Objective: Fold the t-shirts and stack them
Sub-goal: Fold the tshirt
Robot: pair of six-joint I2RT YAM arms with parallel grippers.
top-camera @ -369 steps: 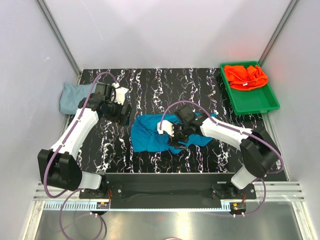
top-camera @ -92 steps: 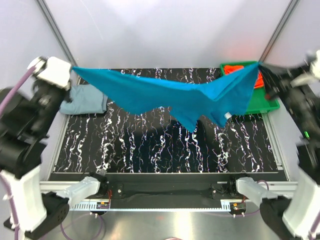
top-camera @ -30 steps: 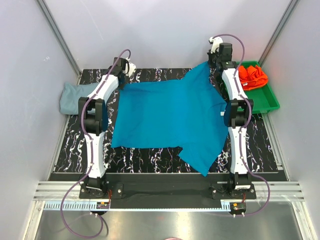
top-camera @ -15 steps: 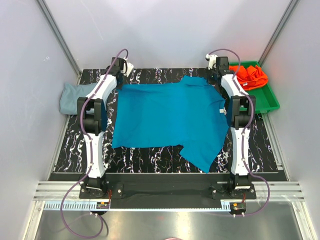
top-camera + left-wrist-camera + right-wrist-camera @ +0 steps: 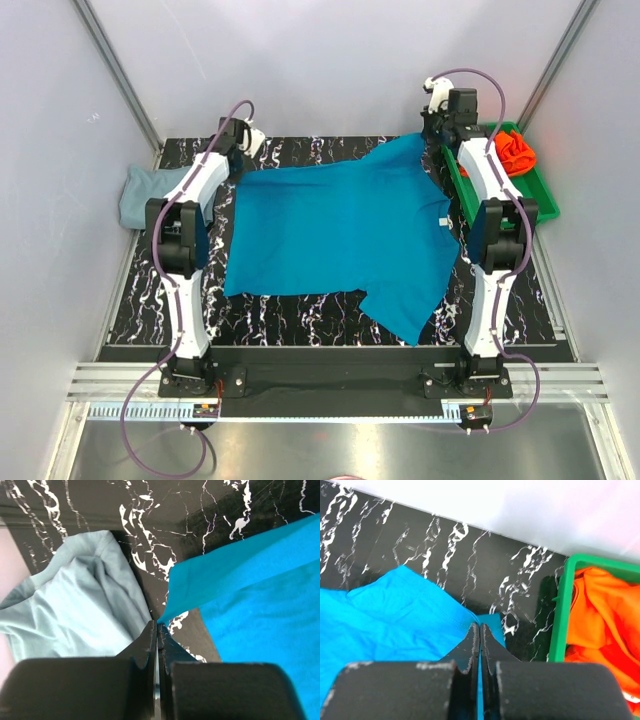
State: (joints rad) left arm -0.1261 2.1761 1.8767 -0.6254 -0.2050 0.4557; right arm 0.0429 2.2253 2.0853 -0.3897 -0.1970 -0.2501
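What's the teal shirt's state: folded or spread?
Spread. The teal shirt lies open across the table, left hand and right hand pinching its far corners.

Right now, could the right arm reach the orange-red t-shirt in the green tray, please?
Probably, but not freely: its end effector is shut on a corner of the teal t-shirt. The orange-red t-shirt lies uncovered in the green tray beside it.
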